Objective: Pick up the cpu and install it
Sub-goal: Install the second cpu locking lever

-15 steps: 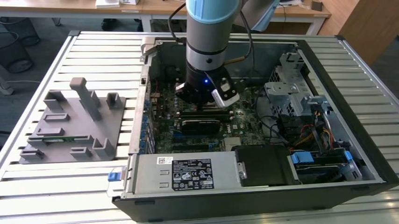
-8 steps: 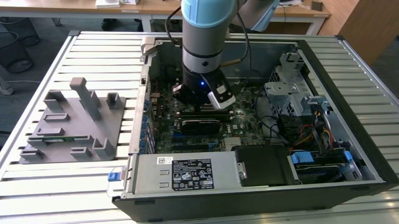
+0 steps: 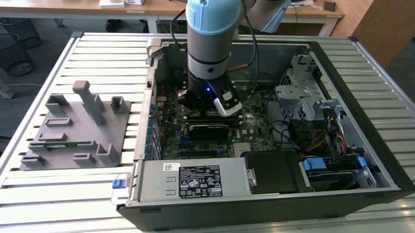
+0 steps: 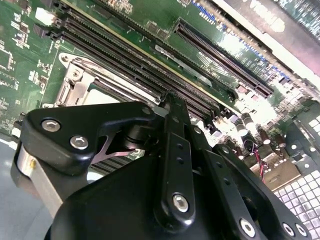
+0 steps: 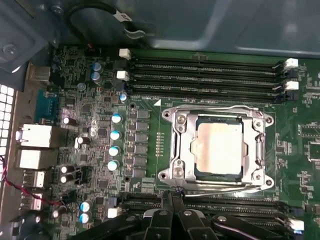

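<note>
1. I see an open computer case lying on the slatted table, filling the centre and right of the exterior view; inside it are the green motherboard, a power supply at lower centre and a drive cage at the right.
2. In the first wrist view the cpu sits in the metal socket frame on the motherboard, right of frame centre, with memory slots above it.
3. A grey parts holder stands on the table at the exterior view's left.
4. My gripper hangs inside the case over the motherboard, its tips pinched together just beside the socket frame's lower edge, holding nothing.
</note>
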